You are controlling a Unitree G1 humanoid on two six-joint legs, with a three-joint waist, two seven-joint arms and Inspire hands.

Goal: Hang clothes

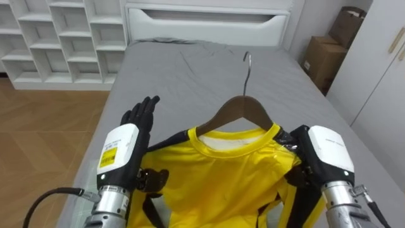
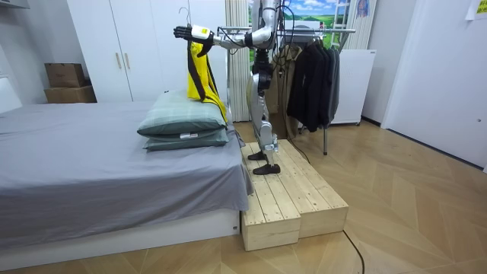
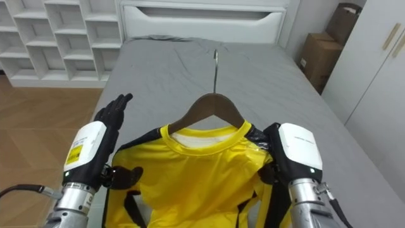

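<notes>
The task looks roughly half done: the yellow shirt [image 1: 221, 180] already sits on its hanger [image 1: 243, 107], collar centred under the hook [image 1: 247, 63], but the hook catches on nothing yet. The robot stands on a pale plank platform [image 2: 293, 198] at the end of the bed [image 1: 190, 76], facing the mattress, both arms stretched forward so the shirt hangs in the air above that near edge, over the stacked pillows [image 2: 183, 122]. The left hand [image 1: 140, 115] is released, fingers straight and pointing ahead, with the shirt's shoulder resting against its inner side. The right hand [image 1: 324, 149] sits at the other shoulder, its fingers closed and gripping the shirt. What seems left is to turn to the clothes rail [image 2: 319, 30] behind the robot, where dark garments [image 2: 312, 72] hang, and set the hook over it. The shirt is a smooth, slightly shiny knit with black side panels and a ribbed neckband. The hanger is dark curved wood with a thin metal wire hook. The bed sheet is matt grey and lightly creased.
</notes>
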